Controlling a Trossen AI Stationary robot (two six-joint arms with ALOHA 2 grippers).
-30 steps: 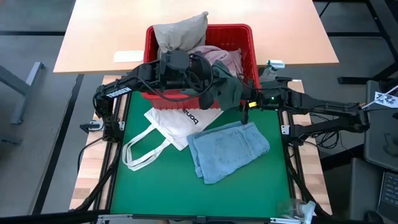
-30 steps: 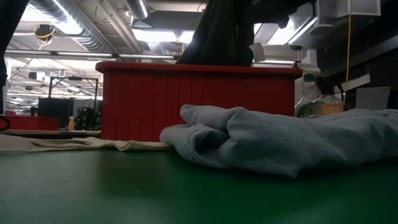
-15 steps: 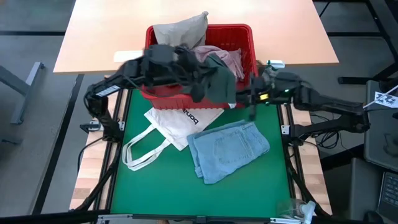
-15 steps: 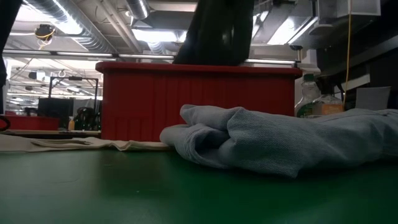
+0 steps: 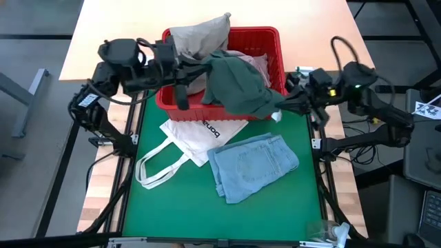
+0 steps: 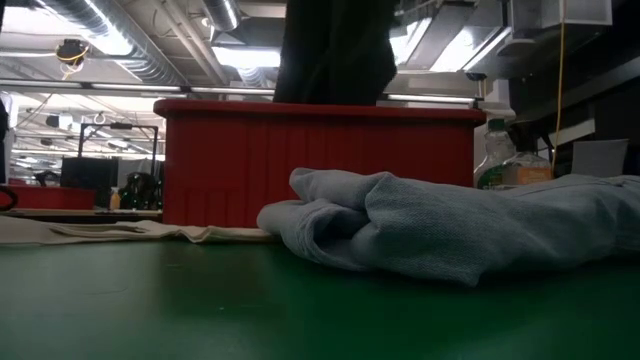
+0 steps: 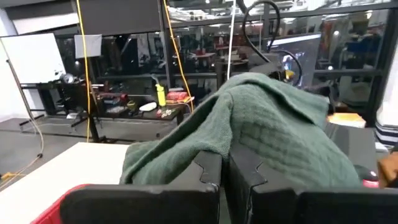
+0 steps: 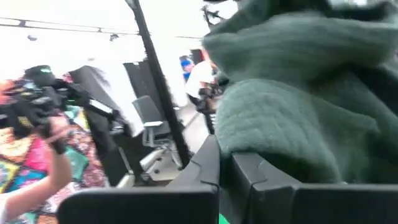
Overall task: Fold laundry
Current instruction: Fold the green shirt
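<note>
A dark grey-green garment (image 5: 238, 86) hangs spread between my two grippers over the near right part of the red basket (image 5: 269, 36). My left gripper (image 5: 205, 67) is shut on its left end, my right gripper (image 5: 282, 108) on its right end. In the low view the garment (image 6: 335, 50) hangs down to about the basket's rim (image 6: 320, 110). A beige piece (image 5: 200, 34) and a pink piece (image 5: 251, 63) lie in the basket. Light blue jeans (image 5: 251, 165) lie crumpled on the green mat. My left gripper pinches a bunched fold of the green garment (image 7: 217, 146) between its two fingers, coming level from the table's left side. The cloth rises and drapes away beyond the fingertips, lifted over the basket. My right gripper pinches the garment's other end (image 8: 249, 146) between its two fingers, coming about level from the table's right side. The cloth bulges thick above the fingers and sags between the two holds.
A white tote bag (image 5: 196, 134) with loop handles lies on the green mat (image 5: 275, 213) left of the jeans. A plastic bottle (image 6: 495, 160) stands at the right behind the mat. The wooden table (image 5: 110, 41) stretches behind the basket.
My left gripper has gone up and toward the table's far left with the green garment. My right gripper has risen and drawn back toward the table's right edge, tipping up from pointing downward. The garment, bunched before, is now spread out between them above the basket.
</note>
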